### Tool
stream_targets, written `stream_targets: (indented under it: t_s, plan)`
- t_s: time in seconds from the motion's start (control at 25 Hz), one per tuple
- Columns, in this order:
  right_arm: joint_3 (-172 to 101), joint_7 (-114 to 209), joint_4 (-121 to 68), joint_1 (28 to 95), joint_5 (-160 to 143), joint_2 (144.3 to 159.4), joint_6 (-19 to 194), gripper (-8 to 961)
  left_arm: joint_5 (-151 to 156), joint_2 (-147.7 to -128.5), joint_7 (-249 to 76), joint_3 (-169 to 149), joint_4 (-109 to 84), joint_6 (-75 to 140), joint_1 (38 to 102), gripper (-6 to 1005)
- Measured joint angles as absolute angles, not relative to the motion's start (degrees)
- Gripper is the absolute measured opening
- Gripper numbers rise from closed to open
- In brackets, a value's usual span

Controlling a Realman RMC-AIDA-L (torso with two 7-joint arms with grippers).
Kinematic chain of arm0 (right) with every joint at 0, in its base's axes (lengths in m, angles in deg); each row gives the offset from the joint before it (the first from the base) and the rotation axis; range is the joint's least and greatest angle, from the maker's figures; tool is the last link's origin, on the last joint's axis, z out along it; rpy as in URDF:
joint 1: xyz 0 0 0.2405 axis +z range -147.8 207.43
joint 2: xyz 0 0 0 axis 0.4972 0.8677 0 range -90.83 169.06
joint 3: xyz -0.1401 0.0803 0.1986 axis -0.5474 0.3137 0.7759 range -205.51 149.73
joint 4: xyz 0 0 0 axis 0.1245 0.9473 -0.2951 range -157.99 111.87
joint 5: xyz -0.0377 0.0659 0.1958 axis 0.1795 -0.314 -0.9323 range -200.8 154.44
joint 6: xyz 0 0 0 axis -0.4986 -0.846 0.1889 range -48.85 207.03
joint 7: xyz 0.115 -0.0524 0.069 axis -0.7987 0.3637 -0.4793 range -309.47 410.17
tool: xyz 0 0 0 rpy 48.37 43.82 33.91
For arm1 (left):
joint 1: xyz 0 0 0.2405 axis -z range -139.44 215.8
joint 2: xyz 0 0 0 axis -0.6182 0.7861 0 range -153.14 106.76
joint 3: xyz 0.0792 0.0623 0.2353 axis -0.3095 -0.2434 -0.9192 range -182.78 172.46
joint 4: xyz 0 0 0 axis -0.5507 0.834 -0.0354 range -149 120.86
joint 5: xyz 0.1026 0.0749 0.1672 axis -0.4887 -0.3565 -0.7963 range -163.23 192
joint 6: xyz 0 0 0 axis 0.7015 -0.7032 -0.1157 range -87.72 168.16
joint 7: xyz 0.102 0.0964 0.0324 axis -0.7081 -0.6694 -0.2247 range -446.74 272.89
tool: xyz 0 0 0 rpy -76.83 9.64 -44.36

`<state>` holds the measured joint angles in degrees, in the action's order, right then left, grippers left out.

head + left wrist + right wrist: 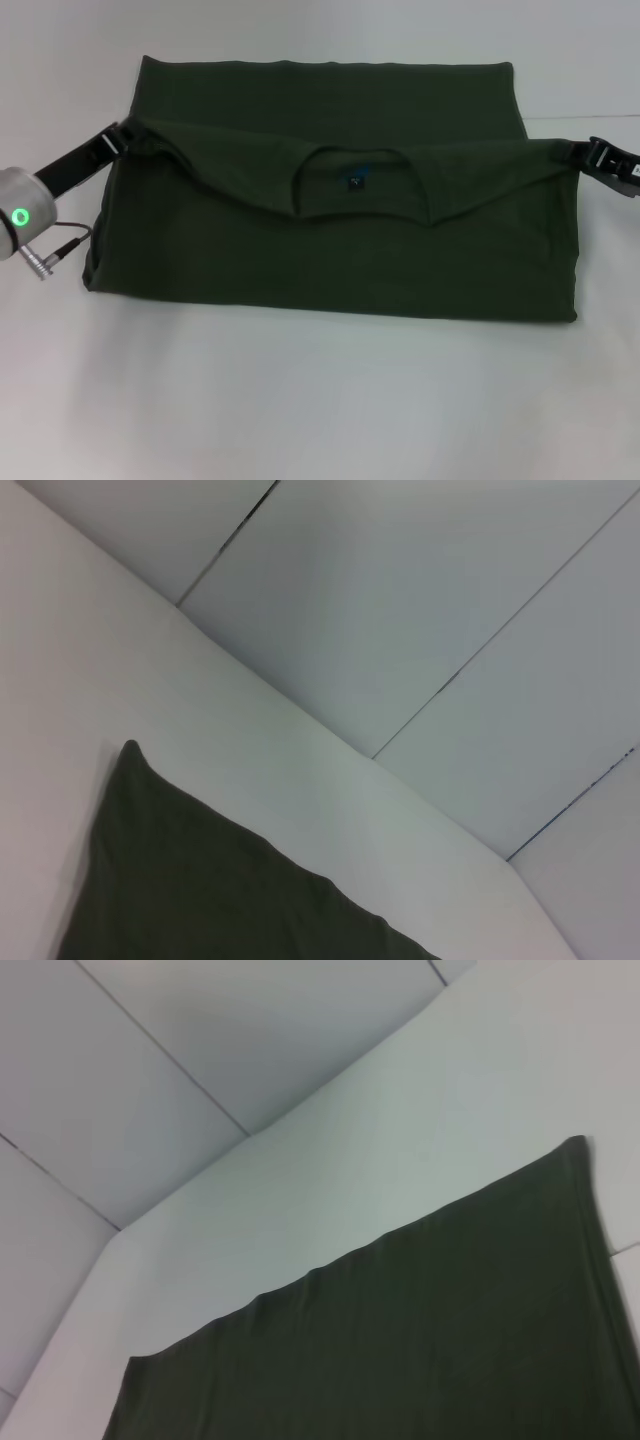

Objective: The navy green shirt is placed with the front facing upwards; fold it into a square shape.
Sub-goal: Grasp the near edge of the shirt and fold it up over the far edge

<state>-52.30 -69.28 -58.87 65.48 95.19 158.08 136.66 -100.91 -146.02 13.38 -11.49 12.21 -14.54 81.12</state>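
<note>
Half-folded navy green shirt [330, 260], collar up, both pincers [118, 138] [578, 152] pinching its corners.

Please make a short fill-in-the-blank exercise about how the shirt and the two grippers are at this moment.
1. The navy green shirt lies on a ____ table.
2. The left gripper and right gripper are at the folded layer's two ____ corners.
3. The collar carries a small ____ label.

Missing words: white; far; blue
</note>
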Motion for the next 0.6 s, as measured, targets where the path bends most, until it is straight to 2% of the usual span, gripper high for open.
stream_targets:
  t_s: [0.6]
  plan:
    - [-52.3,-66.7,-56.7,66.3,92.5,158.56,132.5,58,-95.6,-146.99,6.3,-11.5,10.4,-8.1,83.3,48]
